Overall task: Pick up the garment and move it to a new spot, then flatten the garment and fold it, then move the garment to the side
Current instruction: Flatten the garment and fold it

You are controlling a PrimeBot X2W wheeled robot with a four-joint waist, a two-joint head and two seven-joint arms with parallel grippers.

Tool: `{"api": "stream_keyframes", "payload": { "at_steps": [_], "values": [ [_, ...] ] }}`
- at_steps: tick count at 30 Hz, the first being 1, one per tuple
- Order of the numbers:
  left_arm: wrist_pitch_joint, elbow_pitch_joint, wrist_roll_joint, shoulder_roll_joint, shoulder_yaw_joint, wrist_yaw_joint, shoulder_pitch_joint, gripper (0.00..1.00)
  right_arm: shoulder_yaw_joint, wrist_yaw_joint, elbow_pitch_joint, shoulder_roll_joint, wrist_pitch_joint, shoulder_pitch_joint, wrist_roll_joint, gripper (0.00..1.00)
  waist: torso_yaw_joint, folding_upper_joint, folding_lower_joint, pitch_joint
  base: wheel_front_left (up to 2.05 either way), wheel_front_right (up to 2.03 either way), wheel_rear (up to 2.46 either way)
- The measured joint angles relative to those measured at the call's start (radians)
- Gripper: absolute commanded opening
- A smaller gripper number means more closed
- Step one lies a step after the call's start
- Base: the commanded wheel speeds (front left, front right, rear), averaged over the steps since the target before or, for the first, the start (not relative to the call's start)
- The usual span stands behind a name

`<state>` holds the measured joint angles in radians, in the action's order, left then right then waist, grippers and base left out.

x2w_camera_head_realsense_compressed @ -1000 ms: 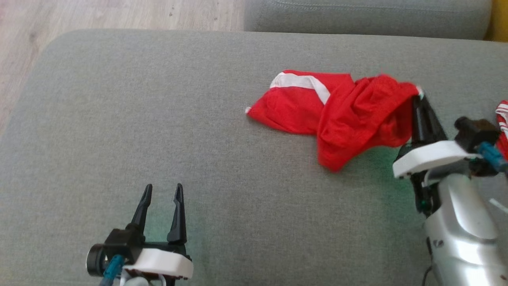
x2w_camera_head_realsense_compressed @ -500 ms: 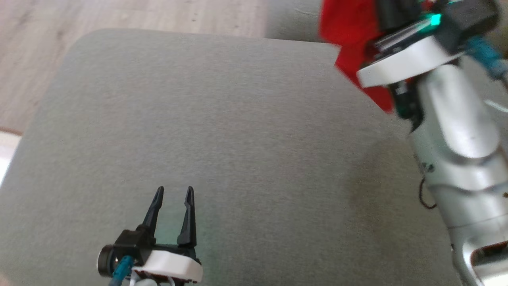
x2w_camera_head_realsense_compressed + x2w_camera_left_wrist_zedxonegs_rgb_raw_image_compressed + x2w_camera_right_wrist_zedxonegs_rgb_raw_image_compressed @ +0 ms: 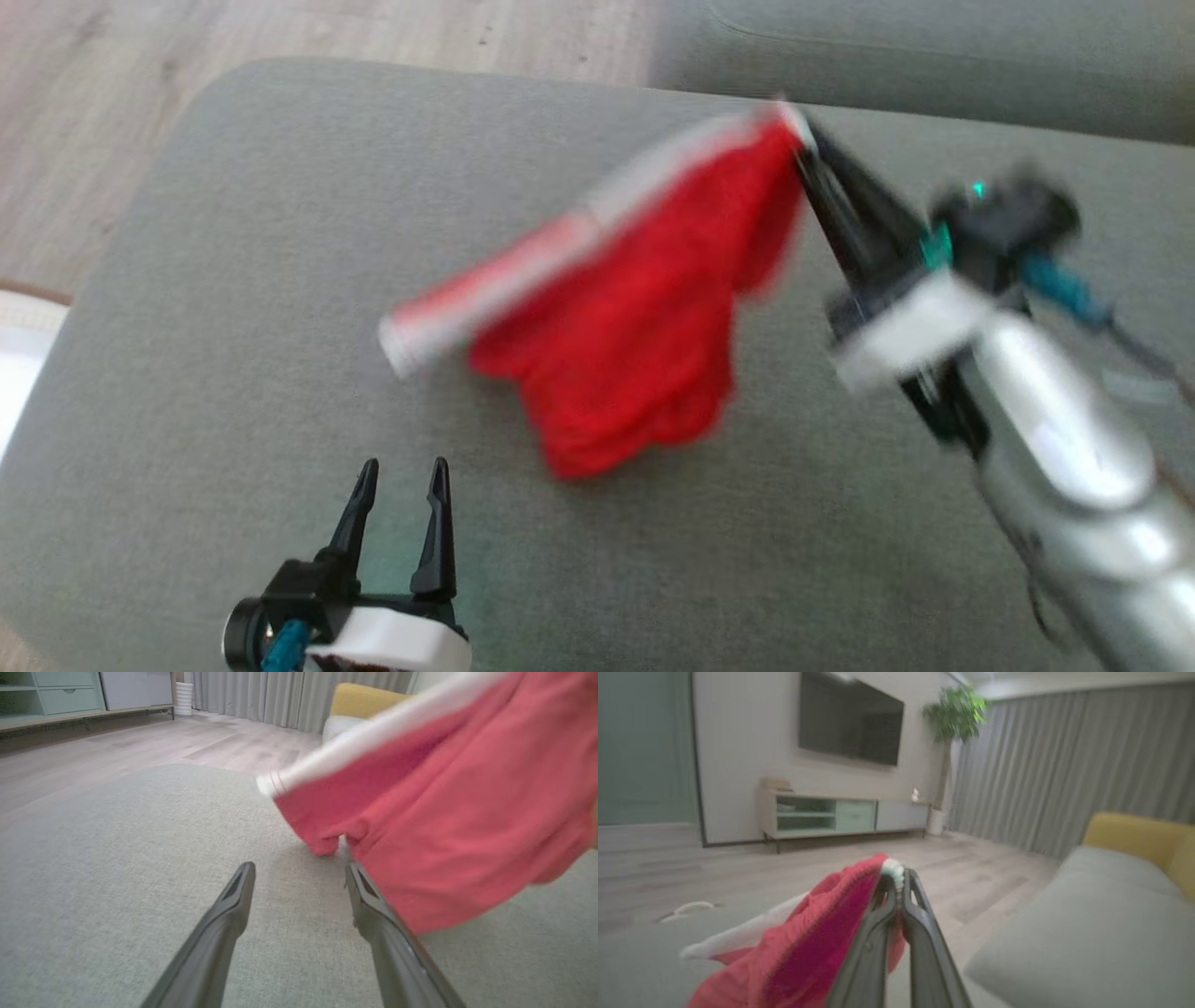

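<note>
One corner of the garment is clenched in the right end effector. Its long axis slants toward the released, empty left end effector, nearer its free end.

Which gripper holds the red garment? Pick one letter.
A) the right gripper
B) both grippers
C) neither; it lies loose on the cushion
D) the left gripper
A: the right gripper is pinched shut on the white-trimmed edge of the red garment, while the left gripper stands open and empty.
</note>
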<state>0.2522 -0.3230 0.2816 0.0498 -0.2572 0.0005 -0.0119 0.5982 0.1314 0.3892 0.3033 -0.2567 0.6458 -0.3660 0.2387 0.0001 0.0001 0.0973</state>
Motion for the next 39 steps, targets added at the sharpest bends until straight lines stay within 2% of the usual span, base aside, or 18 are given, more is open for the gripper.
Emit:
{"api": "stream_keyframes", "payload": {
  "at_steps": [3, 4, 6, 11, 14, 19, 21, 23, 26, 32, 35, 39],
  "values": [
    [0.000, 0.001, -0.005, 0.000, 0.002, -0.001, -0.001, 1.00, -0.005, 0.000, 0.055, 0.055, 0.000, -0.125, -0.009, 0.00, -0.025, 0.0000, -0.0001, 0.007, 0.00, 0.00, 0.00],
    [0.000, 0.001, -0.010, 0.000, 0.003, -0.001, -0.002, 1.00, -0.011, 0.000, 0.081, 0.067, 0.000, -0.157, -0.012, 0.24, -0.034, 0.0000, 0.0000, 0.010, 0.00, 0.00, 0.00],
    [0.000, 0.001, -0.016, 0.000, 0.003, -0.001, -0.006, 1.00, -0.026, 0.000, 0.129, 0.091, 0.001, -0.202, -0.011, 1.00, -0.050, 0.0000, 0.0000, 0.015, 0.00, 0.00, 0.00],
    [0.000, -0.008, -0.024, 0.000, 0.017, -0.001, -0.023, 1.00, -0.089, 0.000, 0.207, 0.090, 0.001, -0.228, -0.012, 1.00, -0.090, 0.0000, 0.0000, 0.020, 0.00, 0.00, 0.00],
    [0.000, -0.019, -0.037, 0.000, 0.032, 0.000, -0.029, 1.00, -0.179, 0.000, 0.223, 0.077, 0.001, -0.232, 0.020, 1.00, -0.110, 0.0000, 0.0000, 0.014, 0.00, 0.00, 0.00],
    [0.000, -0.027, -0.056, -0.001, 0.063, 0.006, -0.030, 1.00, -0.444, 0.000, 0.165, -0.016, 0.001, -0.311, 0.146, 1.00, -0.142, 0.0000, -0.0001, -0.004, 0.00, 0.00, 0.00],
    [0.000, -0.031, -0.065, 0.000, 0.072, 0.010, -0.035, 1.00, -0.505, 0.000, 0.120, -0.064, 0.001, -0.348, 0.213, 1.00, -0.154, 0.0000, -0.0001, -0.013, 0.00, 0.00, 0.00],
    [0.000, -0.034, -0.072, -0.001, 0.078, 0.010, -0.044, 1.00, -0.523, 0.000, 0.092, -0.102, 0.001, -0.372, 0.272, 1.00, -0.165, 0.0000, -0.0001, -0.020, 0.00, 0.00, 0.00],
    [0.000, -0.041, -0.078, -0.001, 0.095, 0.010, -0.052, 1.00, -0.509, 0.000, 0.118, -0.129, 0.001, -0.393, 0.306, 1.00, -0.178, 0.0000, -0.0001, -0.033, 0.00, 0.00, 0.00],
    [0.000, -0.053, -0.082, -0.001, 0.097, 0.008, -0.051, 1.00, -0.476, 0.000, 0.235, -0.121, 0.001, -0.431, 0.300, 1.00, -0.194, 0.0000, -0.0002, -0.053, 0.00, 0.00, 0.00],
    [0.000, -0.054, -0.081, -0.001, 0.098, 0.008, -0.050, 1.00, -0.491, 0.000, 0.254, -0.114, 0.001, -0.441, 0.294, 1.00, -0.197, 0.0000, -0.0001, -0.055, 0.00, 0.00, 0.00],
    [0.000, -0.054, -0.081, -0.001, 0.103, 0.009, -0.045, 1.00, -0.560, 0.000, 0.254, -0.112, 0.001, -0.449, 0.283, 1.00, -0.202, 0.0000, -0.0001, -0.055, 0.00, 0.00, 0.00]
  ]
}}
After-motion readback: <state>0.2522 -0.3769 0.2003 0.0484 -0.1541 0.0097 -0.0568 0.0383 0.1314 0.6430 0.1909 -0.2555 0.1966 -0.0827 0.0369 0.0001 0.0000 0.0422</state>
